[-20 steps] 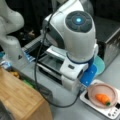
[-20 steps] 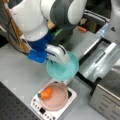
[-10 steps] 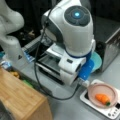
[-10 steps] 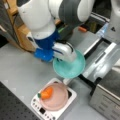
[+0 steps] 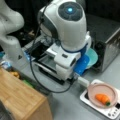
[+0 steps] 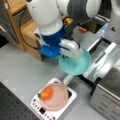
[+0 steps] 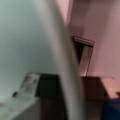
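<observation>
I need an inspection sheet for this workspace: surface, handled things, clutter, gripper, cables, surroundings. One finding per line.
Surface: grey tabletop, bare patches visible.
Handled things: round teal plastic plate, lifted and tilted, gripped at its rim.
Clutter: orange toy carrot lying on a pink round dish atop a white scale; small coloured items near the wooden box.
Gripper: gripper shut on the plate's rim, beside the scale.
Cables: black cable looping from the arm.
Surroundings: metal appliance; second white robot arm.

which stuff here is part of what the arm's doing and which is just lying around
In hand: gripper, shut on teal plate.

Lying about: pink plate with carrot on white scale; wooden box; metal appliance.
</observation>
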